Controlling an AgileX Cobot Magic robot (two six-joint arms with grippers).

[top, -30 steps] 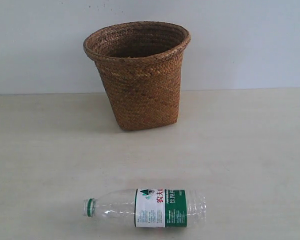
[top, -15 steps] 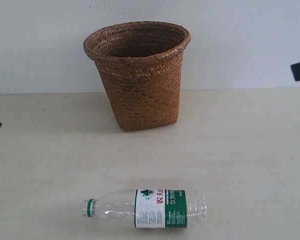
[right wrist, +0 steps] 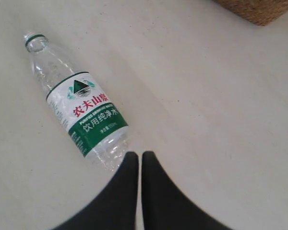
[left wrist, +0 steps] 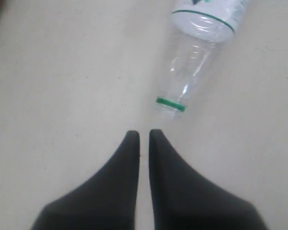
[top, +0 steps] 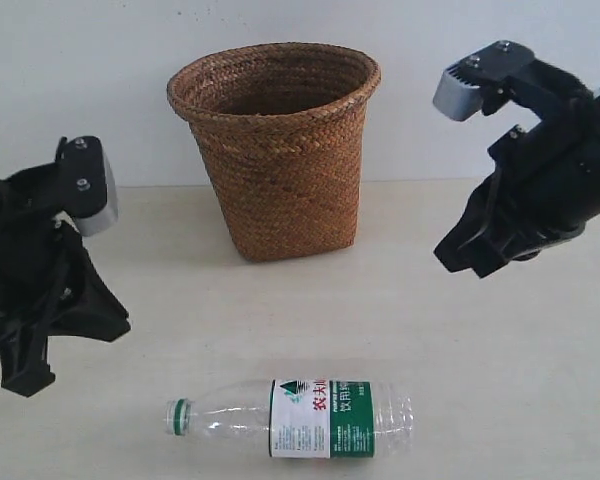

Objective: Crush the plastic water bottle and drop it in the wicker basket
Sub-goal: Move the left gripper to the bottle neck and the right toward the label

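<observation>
— What is the biggest thing we see?
— The pale table (top: 500,400). On it stands the wicker basket (top: 280,160), brown and woven, upright, with its wide round rim on top.
— And the arms?
— We see one on each side of the basket, both black and both up off the table. The right gripper (right wrist: 135,158) is off to the right of the basket. Its two fingers are pushed close, with just a thin line between them, and we see nothing in there.
— Is the other one the same?
— Yes. The left gripper (left wrist: 144,136) is off to the left of the basket and hangs lower than its rim. Its fingers are close too, with only a thin slit, and they grip nothing.
— Where is the plastic water bottle (top: 292,417)?
— It lies on its side on the table, in front of the basket and well apart from it. Neither gripper touches it, and we see no squashed part.
— Which way does it point?
— Its green ring (top: 181,415) points to the left gripper's side. The white and green label (top: 325,420) wraps its middle.
</observation>
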